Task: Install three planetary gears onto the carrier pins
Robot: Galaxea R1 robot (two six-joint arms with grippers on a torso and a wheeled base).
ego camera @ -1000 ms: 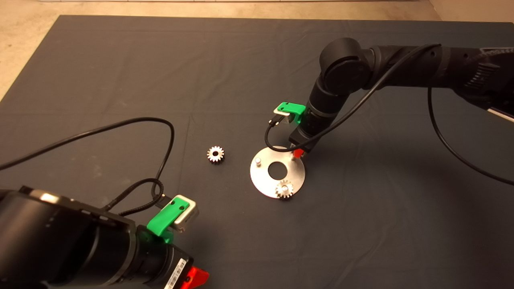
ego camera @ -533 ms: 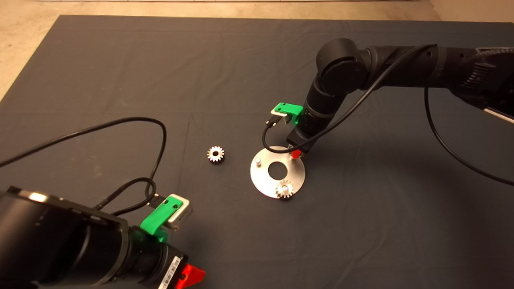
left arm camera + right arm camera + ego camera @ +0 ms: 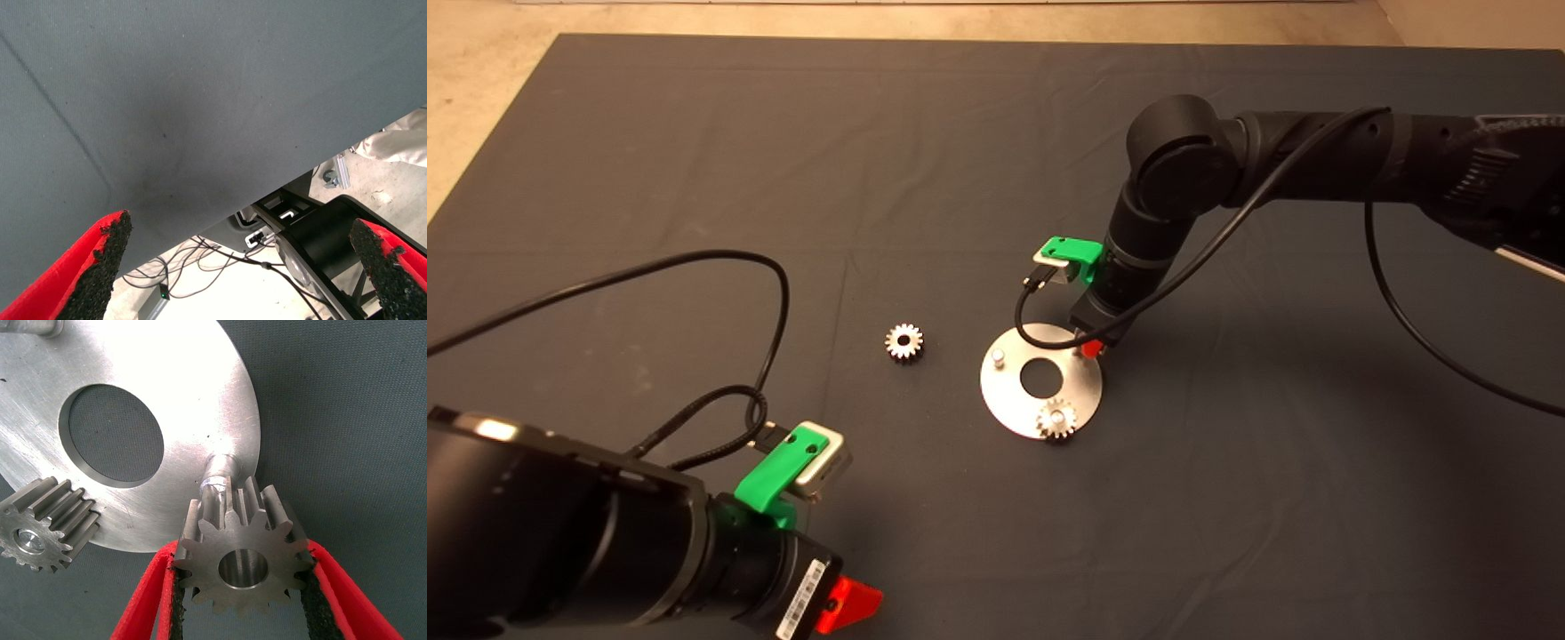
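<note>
The shiny disc (image 3: 1009, 391) lies mid-mat with one planetary gear (image 3: 1056, 420) seated on its near pin. A bare carrier pin (image 3: 999, 357) stands at the disc's left. My right gripper (image 3: 1089, 348) hovers over the disc's far right edge, shut on a second gear (image 3: 241, 551). That gear hangs just above and beside the pin (image 3: 220, 468) there, its bore off the pin's top. The seated gear (image 3: 41, 532) and disc (image 3: 193, 400) also show in the right wrist view. A third gear (image 3: 904, 341) lies loose on the mat left of the disc. My left gripper (image 3: 852, 603) waits open at the lower left.
The dark mat (image 3: 694, 133) covers the table. Cables loop from both wrists, one (image 3: 720, 267) arching over the mat at left. Past the mat's edge the left wrist view shows the floor with cables and a black robot base (image 3: 320, 247).
The right arm shifted slightly, keeping the held gear close to the disc's far right pin. The left arm drifted a little toward the upper left.
</note>
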